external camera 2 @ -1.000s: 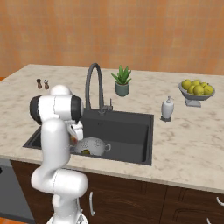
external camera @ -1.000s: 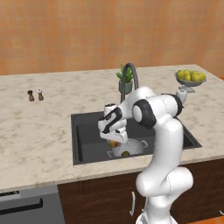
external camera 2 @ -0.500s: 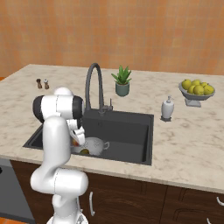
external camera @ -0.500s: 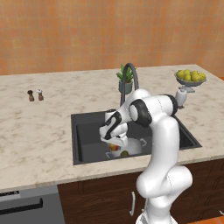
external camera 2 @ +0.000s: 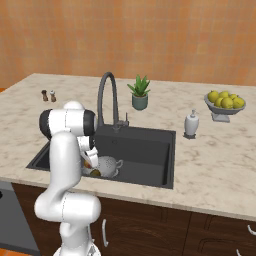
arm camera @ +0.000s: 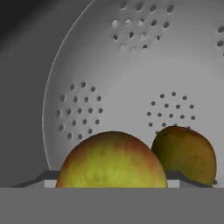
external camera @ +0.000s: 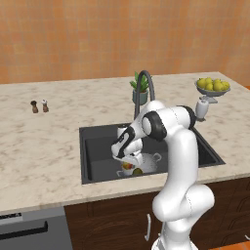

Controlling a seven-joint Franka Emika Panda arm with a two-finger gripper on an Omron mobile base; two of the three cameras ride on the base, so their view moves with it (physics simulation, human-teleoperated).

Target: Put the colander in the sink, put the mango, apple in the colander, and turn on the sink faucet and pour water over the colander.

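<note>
The silvery perforated colander (external camera: pixel 149 163) (external camera 2: pixel 109 165) (arm camera: pixel 131 65) sits on the floor of the dark sink (external camera: pixel 97 151) (external camera 2: pixel 145 150), near its front wall. My gripper (external camera: pixel 128 163) (external camera 2: pixel 90 161) (arm camera: pixel 111 179) reaches down into the colander and is shut on the yellow-green, red-blushed apple (external camera: pixel 127 166) (arm camera: pixel 111 159), held low over the colander's floor. The dark olive mango (external camera: pixel 138 171) (external camera 2: pixel 95 173) (arm camera: pixel 186 155) lies in the colander right beside the apple. The dark gooseneck faucet (external camera: pixel 144 80) (external camera 2: pixel 106 95) arches over the sink's back edge.
Behind the sink stand a potted plant (external camera: pixel 138 90) (external camera 2: pixel 139 92) and a soap dispenser (external camera 2: pixel 191 123). A stemmed bowl of yellow-green fruits (external camera: pixel 212 87) (external camera 2: pixel 225 102) is at the far right. Salt and pepper shakers (external camera: pixel 39 106) (external camera 2: pixel 48 95) stand on the counter at the left.
The hand has come down lower into the sink with the apple, from above the colander to inside it. The colander and mango have shifted a little to the left.
</note>
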